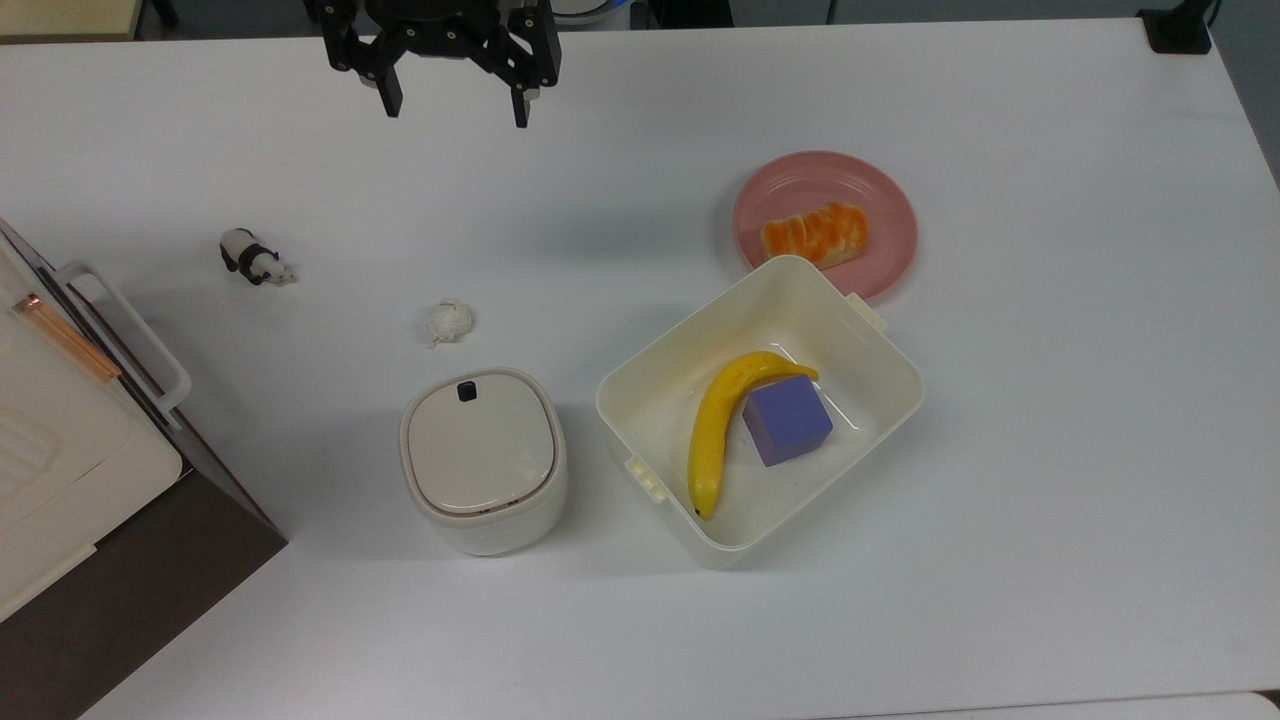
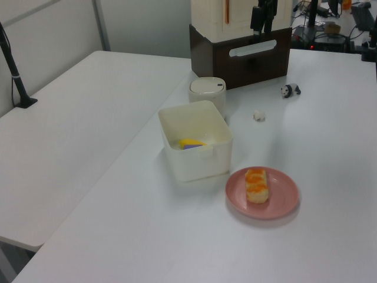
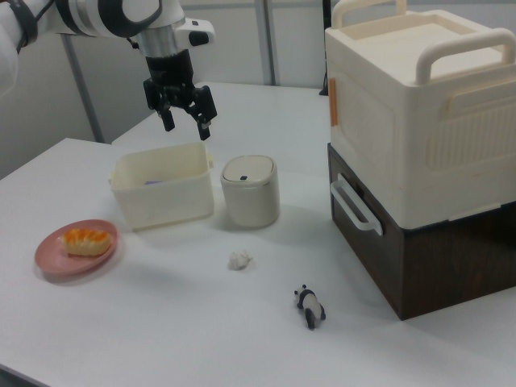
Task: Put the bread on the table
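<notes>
Approach has not begun: the black two-finger gripper (image 1: 455, 108) hangs spread and empty (high above the white matte table (image 1: 1050, 500)). The glossy orange-brown ridged bread (image 1: 815, 234) lies well off toward the top view's right, on the round pink plate (image 1: 880, 195); next comes a reach across and descent.

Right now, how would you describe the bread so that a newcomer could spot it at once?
On the white table, find the open cream bin holding a banana and a purple block. Touching its far corner in the top view is a round pink plate. The bread lies on it: a short glossy orange-brown ridged loaf.
</notes>
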